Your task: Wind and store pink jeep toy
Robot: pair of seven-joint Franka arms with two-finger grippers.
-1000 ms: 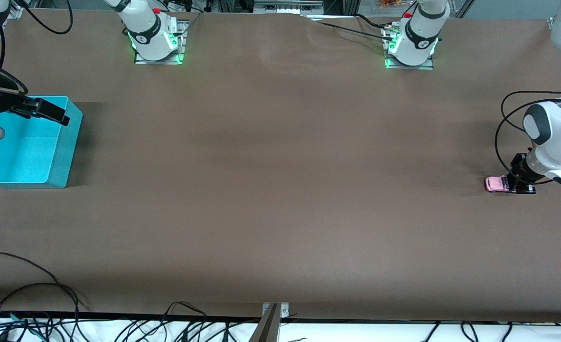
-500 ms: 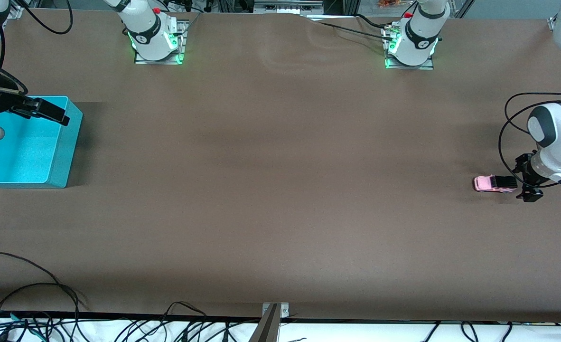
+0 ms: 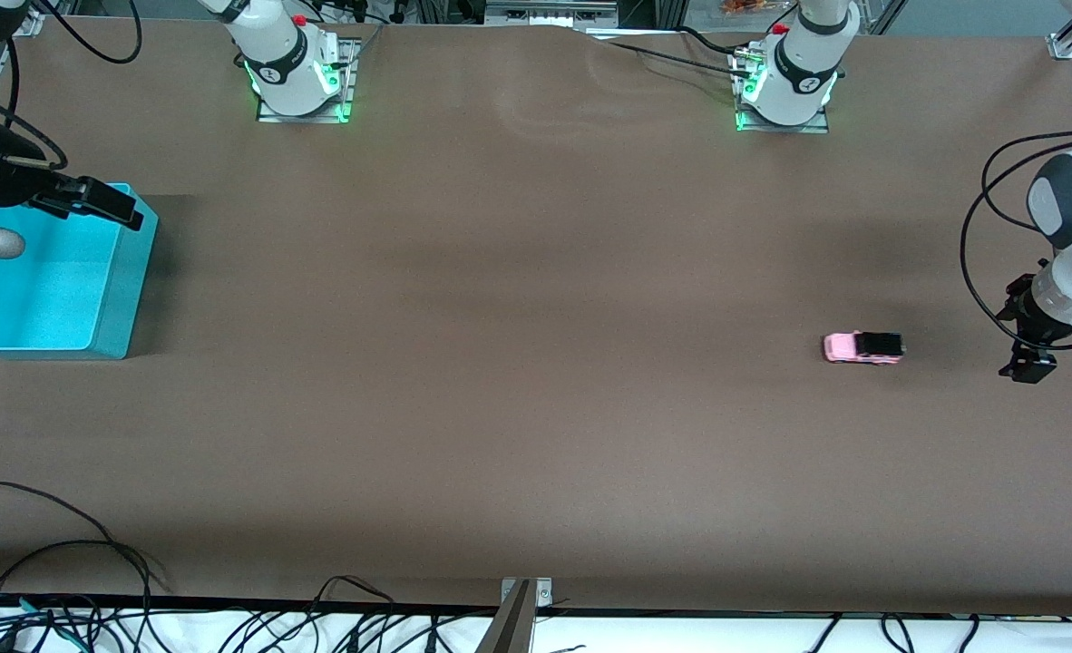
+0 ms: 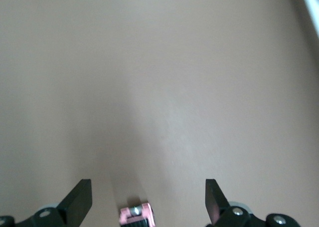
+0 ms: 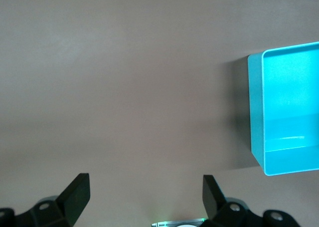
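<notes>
Since a second ago the pink jeep toy (image 3: pixel 863 347) has left the left tool (image 3: pixel 1026 360) and travelled along the worktop (image 3: pixel 536 363) toward the right arm's end, while the left arm has drawn back toward its own edge. Earlier the tool was clamped on the car's black rear; now its fingers are spread wide, and the left wrist view shows them standing apart with the jeep (image 4: pixel 135 216) low between them, not touched by either. The car sits on its wheels on the bare brown surface, pink nose toward the bin, well apart from the left tool.

At the right arm's end the turquoise bin (image 3: pixel 123 299) stands open, with no toy in it. The right tool (image 3: pixel 105 207) hangs over the bin's rim on the side nearer the robot bases, its fingers spread and holding nothing; the right wrist view shows the bin (image 5: pixel 256 112) off to one side of those fingers. That arm looks to be waiting.

Judged from this, the winding and release are done and the car appears to be running under its own spring, though the pictures cannot confirm that it is still rolling. Storing remains entirely undone: the jeep lies most of the worktop's length from the bin, so it must still be picked up and dropped in.
</notes>
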